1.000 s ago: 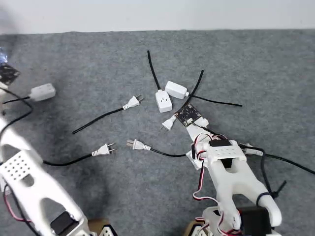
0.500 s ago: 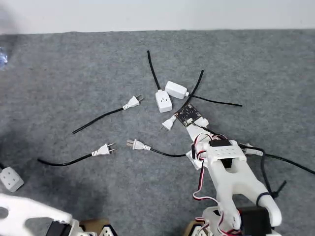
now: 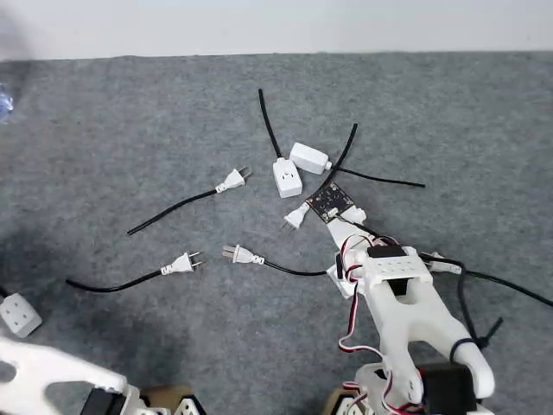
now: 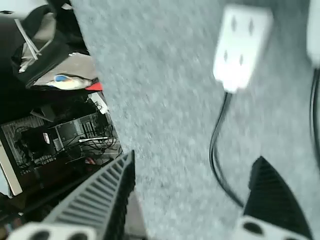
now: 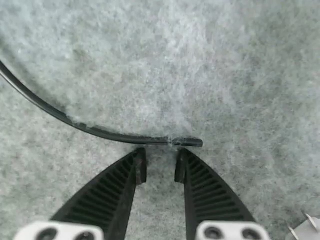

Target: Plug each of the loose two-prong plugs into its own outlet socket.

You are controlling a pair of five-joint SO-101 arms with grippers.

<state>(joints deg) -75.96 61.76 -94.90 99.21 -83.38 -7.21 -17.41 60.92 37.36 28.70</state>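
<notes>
- A grey, fuzzy, felt-like mat (image 3: 112, 104) covers the bench.
- A plain white wall (image 3: 276, 26) runs along the bench's far side.
- A small bluish object (image 3: 4, 104) sits at the mat's edge, cut off too much to identify.
- Past the bench edge in the left wrist view lies a crumpled black fabric bag (image 4: 42, 37).
- Near it stands a dark rack of electronics with tangled wires (image 4: 60, 140).
</notes>
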